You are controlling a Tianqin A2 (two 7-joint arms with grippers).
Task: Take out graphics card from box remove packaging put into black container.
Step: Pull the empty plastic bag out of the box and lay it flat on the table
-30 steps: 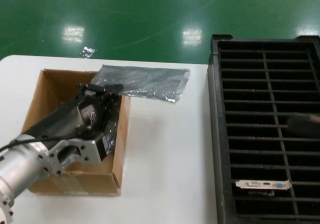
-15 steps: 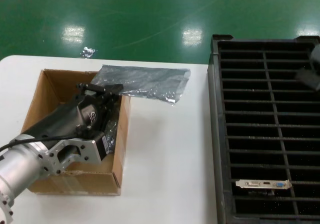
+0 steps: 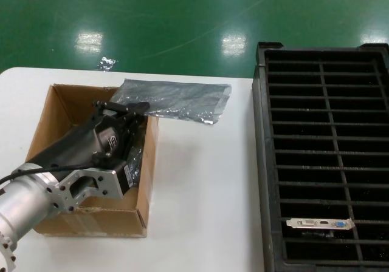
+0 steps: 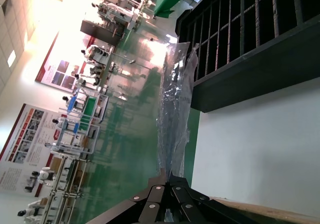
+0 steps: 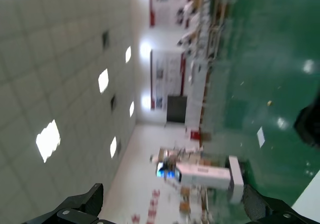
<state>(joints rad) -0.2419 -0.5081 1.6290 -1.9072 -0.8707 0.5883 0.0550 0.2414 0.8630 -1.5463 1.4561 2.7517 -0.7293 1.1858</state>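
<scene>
Nearest me, at 7 o'clock in the head view, my left pincer (image 3: 121, 111) is over the box (image 3: 58, 105), tips up at its right wall's rim. Its fingers are closed on the empty packaging; dark bagged contents show just beside it.

At 5 o'clock, one graphics card (image 3: 319, 224) already sits in a near slot of the black container (image 3: 262, 163), silver bracket with blue port facing up.

The right pincer (image 5: 170, 211) is out of the head view, raised and aimed at the room; its two tips stand wide apart with nothing between them.

Farther out, at 11 o'clock, the empty packaging (image 3: 173, 99) sticks out over the tabletop (image 3: 200, 187), held in the left pincer's tips, one end overlapping the box's far rim.

Risks, my call: pulling the left arm up could catch that held bag on the rim or tip the light carton. A blind grasp inside could pinch bag film only and drop the card.

White tabletop, glossy. Beyond it, green shiny factory floor with lamp glare; wrist views show workstations, wall posters, tiled ceiling with lights.
</scene>
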